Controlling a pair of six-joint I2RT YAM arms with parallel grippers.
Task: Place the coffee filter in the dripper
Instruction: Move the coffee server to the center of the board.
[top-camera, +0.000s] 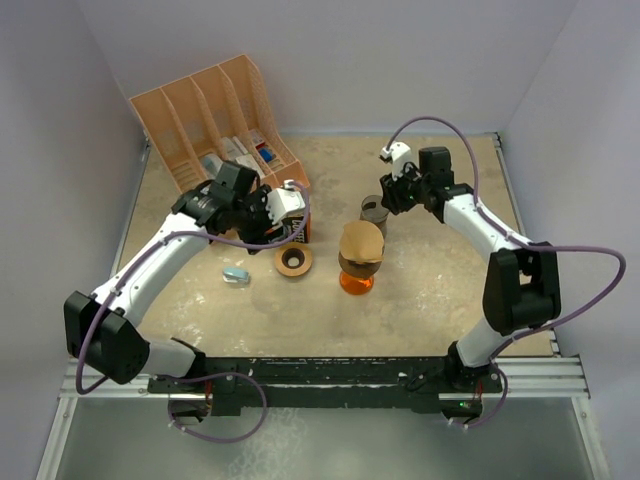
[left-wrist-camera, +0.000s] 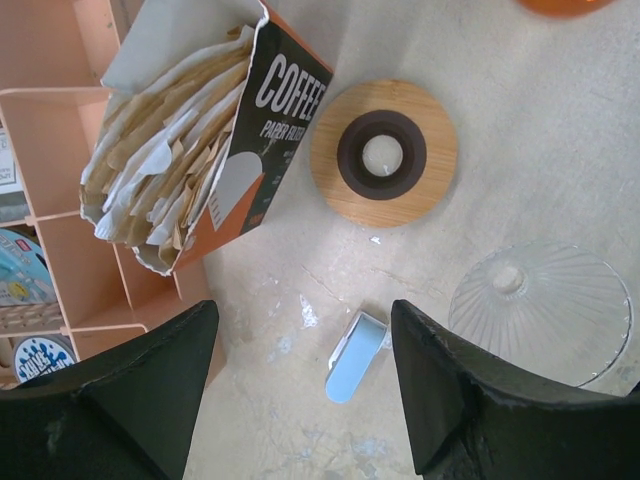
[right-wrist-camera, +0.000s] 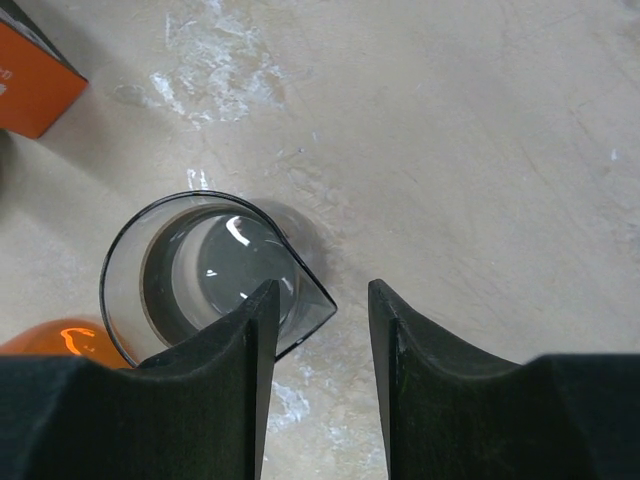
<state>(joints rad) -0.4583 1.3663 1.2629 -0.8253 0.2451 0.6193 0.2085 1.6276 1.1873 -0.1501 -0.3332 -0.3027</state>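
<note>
Above a scuffed, sandy tabletop (top-camera: 430, 270), the left hand (left-wrist-camera: 300, 325) hangs wide open and empty, its dark fingers framing a small blue clip (left-wrist-camera: 355, 355). It looks poised to go for the coffee filters (left-wrist-camera: 165, 150). These are crinkled tan and white paper cones, at least one already drawn, fanned in a torn-open orange box (left-wrist-camera: 285, 110) beside a peach desk organiser (left-wrist-camera: 60, 200). The clear, ribbed glass dripper (left-wrist-camera: 545, 310) lies on the tabletop close to that hand, near a round bamboo collar (left-wrist-camera: 435, 150) with a dark centre. The right hand (right-wrist-camera: 322, 295), roughly half open, straddles the spouted lip of a smoky glass server (right-wrist-camera: 200, 265) without visibly gripping it, likely to steady or shift it.
</note>
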